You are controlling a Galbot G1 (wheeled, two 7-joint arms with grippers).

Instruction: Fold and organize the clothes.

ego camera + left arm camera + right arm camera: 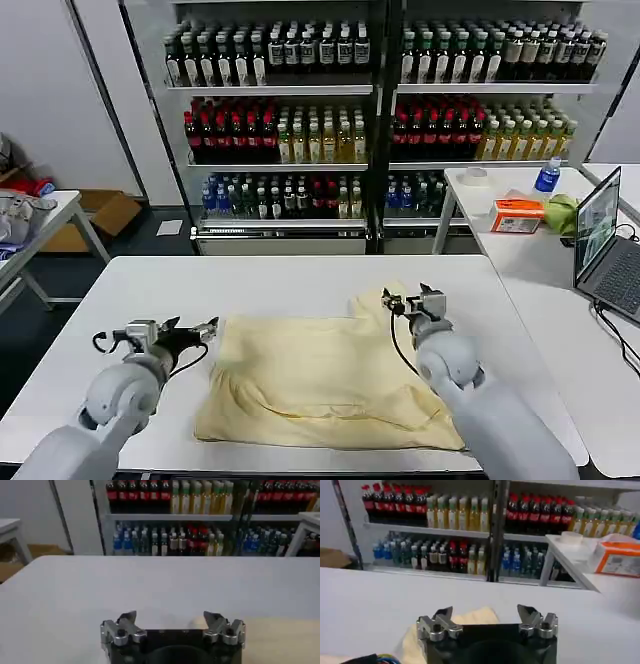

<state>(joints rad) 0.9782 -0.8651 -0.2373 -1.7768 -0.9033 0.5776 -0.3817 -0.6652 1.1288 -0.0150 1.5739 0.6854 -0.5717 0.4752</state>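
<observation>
One T-shirt point(325, 385) lies on the white counter point(290, 275), partly folded, with a raised fold at its far right corner. It is the single garment on this counter.

The left gripper point(205, 330) sits just beside the T-shirt's left edge, low over the counter; its fingers point(126, 622) stand wide apart and hold nothing. The right gripper point(405, 300) hovers over the T-shirt's far right corner, beside the raised fold; its fingers point(441, 617) are likewise spread wide and empty.

Handling judgement: the fabric appears thin, light and limp. It will likely drape, wrinkle and slide on the smooth counter, and will not hold a shape when lifted. The best grasp points are probably the free edges and corners: the left edge for the left gripper, the raised far right corner for the right gripper. A pinch should catch all layers at once.

Count: one T-shirt, two grippers, one counter.
</observation>
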